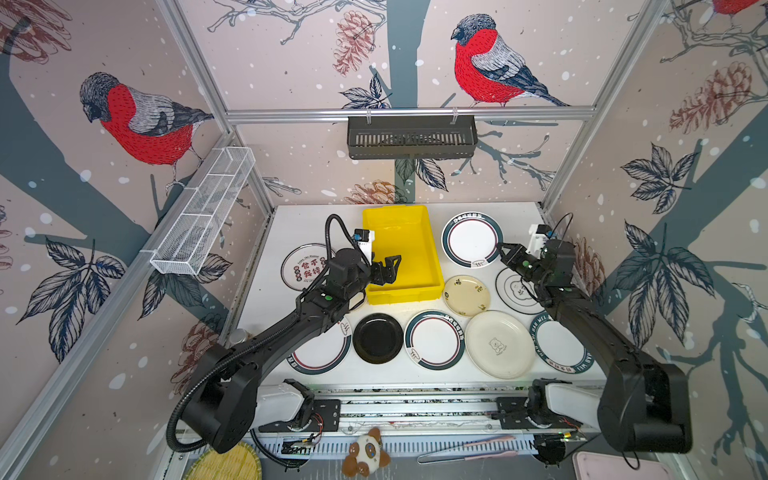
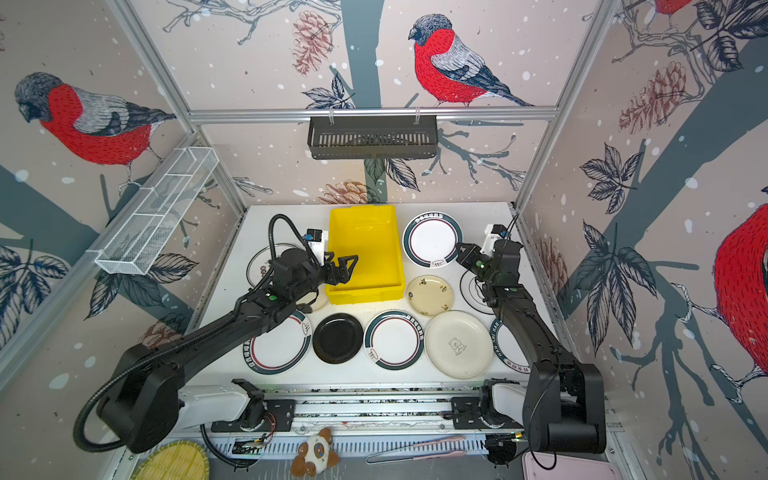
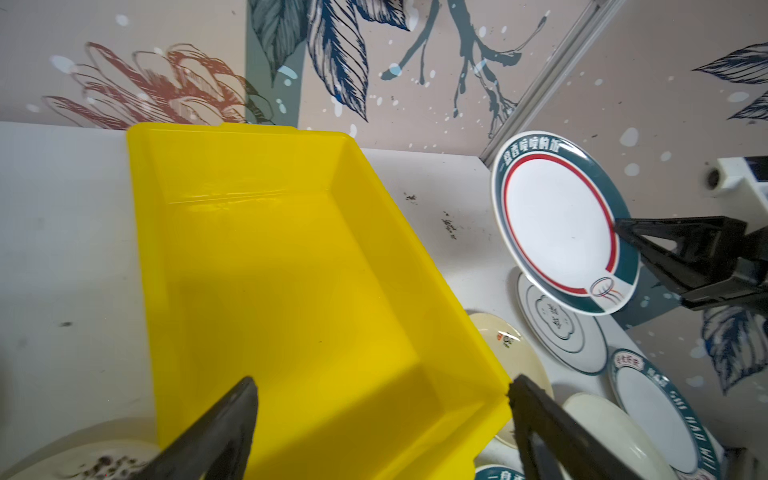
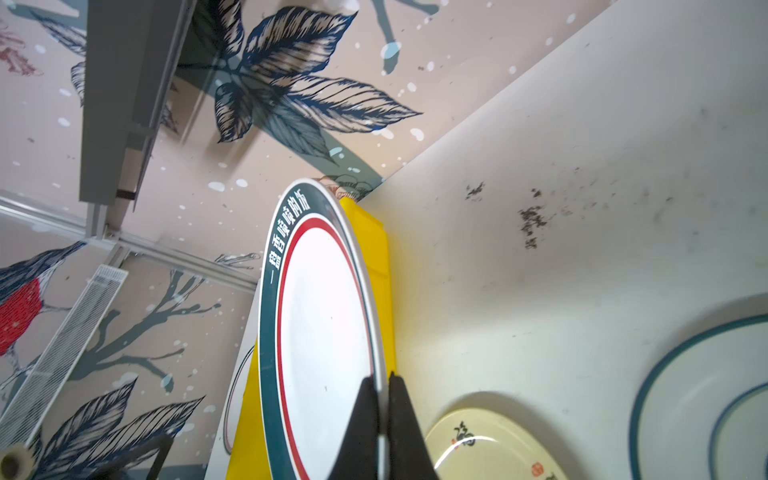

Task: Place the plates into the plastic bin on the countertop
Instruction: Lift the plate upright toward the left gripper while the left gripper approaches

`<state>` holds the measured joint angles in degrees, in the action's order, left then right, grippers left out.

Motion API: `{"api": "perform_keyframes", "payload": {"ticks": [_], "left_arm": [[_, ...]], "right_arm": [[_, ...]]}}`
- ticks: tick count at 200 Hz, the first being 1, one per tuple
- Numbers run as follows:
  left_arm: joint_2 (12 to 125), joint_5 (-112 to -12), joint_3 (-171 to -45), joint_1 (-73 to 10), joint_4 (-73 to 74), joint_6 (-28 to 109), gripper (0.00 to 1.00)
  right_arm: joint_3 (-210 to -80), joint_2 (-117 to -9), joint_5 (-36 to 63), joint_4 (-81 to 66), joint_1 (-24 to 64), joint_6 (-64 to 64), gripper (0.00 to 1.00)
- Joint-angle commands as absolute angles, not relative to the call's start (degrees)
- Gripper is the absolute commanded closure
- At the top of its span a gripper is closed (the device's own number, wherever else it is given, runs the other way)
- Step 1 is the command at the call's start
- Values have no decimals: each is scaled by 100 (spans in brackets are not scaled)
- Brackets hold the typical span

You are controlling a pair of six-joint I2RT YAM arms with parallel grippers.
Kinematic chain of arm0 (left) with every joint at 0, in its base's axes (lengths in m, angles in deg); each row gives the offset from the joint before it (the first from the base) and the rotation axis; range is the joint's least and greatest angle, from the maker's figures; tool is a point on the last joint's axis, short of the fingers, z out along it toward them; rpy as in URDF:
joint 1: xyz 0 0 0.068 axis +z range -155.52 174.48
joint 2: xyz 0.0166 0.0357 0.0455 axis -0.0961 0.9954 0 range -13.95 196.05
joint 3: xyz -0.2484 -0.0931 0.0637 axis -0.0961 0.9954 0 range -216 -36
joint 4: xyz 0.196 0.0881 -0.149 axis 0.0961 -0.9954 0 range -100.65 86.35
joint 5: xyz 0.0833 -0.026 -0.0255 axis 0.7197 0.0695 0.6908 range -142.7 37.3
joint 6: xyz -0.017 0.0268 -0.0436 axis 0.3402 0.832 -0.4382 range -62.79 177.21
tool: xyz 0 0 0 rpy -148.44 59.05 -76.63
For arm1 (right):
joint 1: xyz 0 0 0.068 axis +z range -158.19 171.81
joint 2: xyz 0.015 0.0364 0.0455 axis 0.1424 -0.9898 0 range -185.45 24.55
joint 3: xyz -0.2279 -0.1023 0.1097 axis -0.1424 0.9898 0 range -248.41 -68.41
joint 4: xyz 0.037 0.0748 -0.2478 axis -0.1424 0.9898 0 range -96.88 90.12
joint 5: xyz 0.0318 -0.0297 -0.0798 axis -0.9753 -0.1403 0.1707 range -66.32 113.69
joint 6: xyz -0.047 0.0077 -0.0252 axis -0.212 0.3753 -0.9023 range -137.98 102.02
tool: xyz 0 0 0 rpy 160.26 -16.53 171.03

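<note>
White countertop, right tool pinching plate edge, plastic bin alongside

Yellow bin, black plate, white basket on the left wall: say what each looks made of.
Yellow bin: moulded plastic, smooth and glossy; light streaks on its floor, rounded corners, rolled rim.
Black plate: glossy, with bright highlights along the rim; glazed ceramic or melamine, cannot tell which.
White basket: fine metal mesh on a wire frame, probably painted white; you can see through it.
</note>
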<state>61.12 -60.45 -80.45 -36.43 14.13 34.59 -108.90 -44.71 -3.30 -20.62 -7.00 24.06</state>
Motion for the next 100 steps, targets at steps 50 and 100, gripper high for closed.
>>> {"api": "perform_keyframes", "payload": {"ticks": [50, 100], "left_arm": [[7087, -7160, -8644, -3830, 2356, 2711, 18], [7385, -7271, -8807, -3856, 2575, 2415, 30]], "right_arm": [[-10849, -4450, -1107, -2534, -179, 2293, 100], [-10761, -4469, -1316, -2868, -33, 2421, 100]]}}
